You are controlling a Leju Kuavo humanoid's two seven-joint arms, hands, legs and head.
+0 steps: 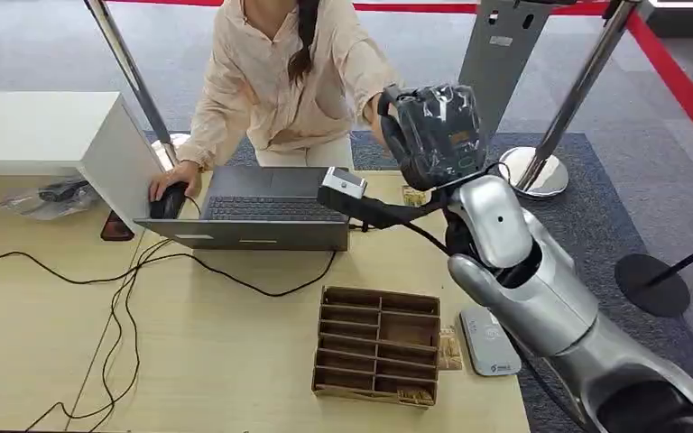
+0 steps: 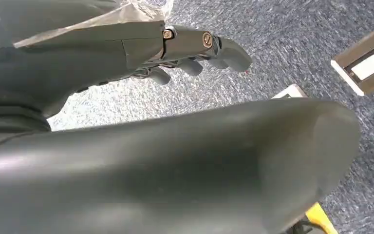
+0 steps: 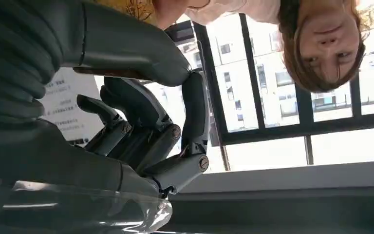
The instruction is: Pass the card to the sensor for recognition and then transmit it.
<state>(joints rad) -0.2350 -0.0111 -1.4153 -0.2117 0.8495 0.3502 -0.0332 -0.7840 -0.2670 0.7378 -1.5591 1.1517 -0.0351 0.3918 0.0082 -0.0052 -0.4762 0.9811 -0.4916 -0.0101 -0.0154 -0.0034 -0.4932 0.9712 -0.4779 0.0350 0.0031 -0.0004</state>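
We see the thumb meeting a curled finger of the right hand [image 3: 146, 126], raised at the table's [image 1: 36, 316] far right edge before a person [image 1: 280, 81]. The left hand [image 2: 195, 53] hangs over carpet, fingers nearly straight, holding nothing.

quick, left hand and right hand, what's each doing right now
Left hand: holds nothing, fingers stretched out, hanging above the floor.
Right hand: raised toward the person, thumb meeting a fingertip; a held card cannot be told.
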